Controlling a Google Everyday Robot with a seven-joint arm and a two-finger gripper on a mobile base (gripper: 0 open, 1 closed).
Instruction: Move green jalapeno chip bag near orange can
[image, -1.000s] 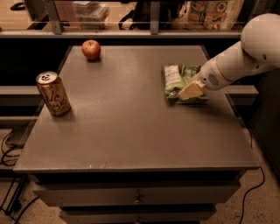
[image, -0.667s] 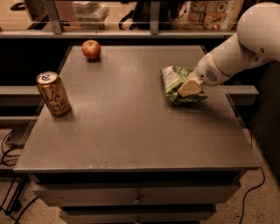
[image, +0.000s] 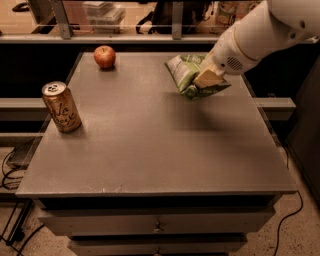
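1. so the green jalapeno chip bag (image: 182, 70) is up in the air over the far right part of the worktop (image: 150, 150), crumpled and tilted, with its shadow on the surface below it
2. the tool (image: 204, 80) is clamped on the bag's right side, you can see a tan finger (image: 209, 77) pressed right against the green foil
3. the fat white arm (image: 260, 35) comes in from the upper right corner and slopes down to the tool
4. the orange can (image: 61, 107) stands upright near the left edge of the worktop, well apart from the bag, basically on the opposite side
5. there's a red apple (image: 104, 56) sitting at the far left, behind the can and roughly level with the bag
6. under the worktop there are drawers (image: 157, 225), and some cables (image: 12, 170) lie on the floor to the left
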